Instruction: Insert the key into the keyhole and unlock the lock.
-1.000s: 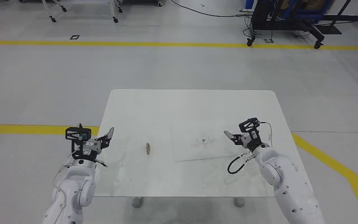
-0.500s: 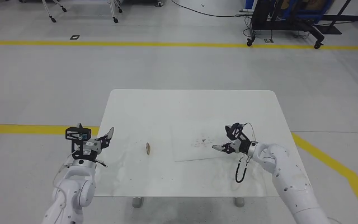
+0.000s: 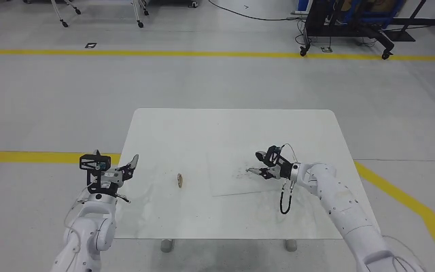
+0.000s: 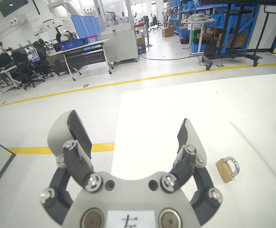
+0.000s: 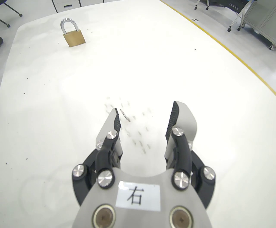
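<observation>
At the table [image 3: 204, 129], left gripper [image 4: 129, 121] and right gripper [image 5: 145, 108] gape empty — key [image 5: 125, 115] beside right fingertip.

Setting: robotics laboratory in an industrial hall.

Evidence:
- pale sealed floor [image 3: 217, 81] marked with yellow lane tape [image 3: 204, 53]
- blue storage racks [image 4: 179, 13] stocked with bins
- cardboard box [image 4: 167, 32]
- aluminium-framed glazed enclosure [image 4: 120, 43]
- wheeled desk [image 4: 86, 54] with black office chairs [image 4: 21, 62]
- white robot arm [image 4: 57, 21] in the background
- black wheeled stand [image 4: 232, 56]
- loose floor cable [image 4: 161, 58]
- white worktop [image 3: 231, 136]

One padlock [image 5: 74, 38], one key [image 5: 125, 115], and one white table [image 3: 204, 129].
</observation>
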### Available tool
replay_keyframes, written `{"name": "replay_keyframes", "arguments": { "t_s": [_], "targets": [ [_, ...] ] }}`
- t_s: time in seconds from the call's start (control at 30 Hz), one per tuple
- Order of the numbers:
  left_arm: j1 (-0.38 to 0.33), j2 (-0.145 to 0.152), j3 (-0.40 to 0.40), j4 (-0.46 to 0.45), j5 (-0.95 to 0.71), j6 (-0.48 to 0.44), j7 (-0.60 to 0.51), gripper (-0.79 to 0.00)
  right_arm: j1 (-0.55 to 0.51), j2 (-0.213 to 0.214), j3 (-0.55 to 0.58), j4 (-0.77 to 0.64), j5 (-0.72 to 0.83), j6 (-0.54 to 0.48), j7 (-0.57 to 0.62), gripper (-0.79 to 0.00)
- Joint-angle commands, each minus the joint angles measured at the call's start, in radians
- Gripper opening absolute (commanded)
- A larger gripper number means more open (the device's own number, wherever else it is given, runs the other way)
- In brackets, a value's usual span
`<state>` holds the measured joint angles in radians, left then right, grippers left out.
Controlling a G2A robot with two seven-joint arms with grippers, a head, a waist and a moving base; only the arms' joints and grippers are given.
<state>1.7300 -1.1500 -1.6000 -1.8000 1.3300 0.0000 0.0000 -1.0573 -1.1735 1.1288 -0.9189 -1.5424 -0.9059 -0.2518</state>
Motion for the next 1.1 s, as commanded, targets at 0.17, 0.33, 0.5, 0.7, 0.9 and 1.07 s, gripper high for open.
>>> {"name": "replay_keyframes", "arguments": {
  "t_s": [0.17,0.33,0.5,0.7,0.9,1.07],
  "targets": [
    [0.000,0.000,0.000,0.000,0.000,0.000,0.000,0.000,0.043,0.004,-0.039,0.056,-0.059,-0.071,-0.099,-0.256],
    [0.000,0.000,0.000,0.000,0.000,0.000,0.000,0.000,0.075,-0.005,-0.085,0.089,-0.091,-0.074,-0.084,-0.394],
    [0.000,0.000,0.000,0.000,0.000,0.000,0.000,0.000,0.113,-0.016,-0.124,0.124,-0.098,-0.082,-0.071,-0.379],
    [0.000,0.000,0.000,0.000,0.000,0.000,0.000,0.000,0.136,-0.019,-0.155,0.145,-0.126,-0.087,-0.108,-0.785],
    [0.000,0.000,0.000,0.000,0.000,0.000,0.000,0.000,0.152,-0.014,-0.176,0.148,-0.162,-0.094,-0.136,-0.785],
    [0.000,0.000,0.000,0.000,0.000,0.000,0.000,0.000,0.156,-0.008,-0.184,0.128,-0.185,-0.086,-0.151,-0.785]
  ]
}}
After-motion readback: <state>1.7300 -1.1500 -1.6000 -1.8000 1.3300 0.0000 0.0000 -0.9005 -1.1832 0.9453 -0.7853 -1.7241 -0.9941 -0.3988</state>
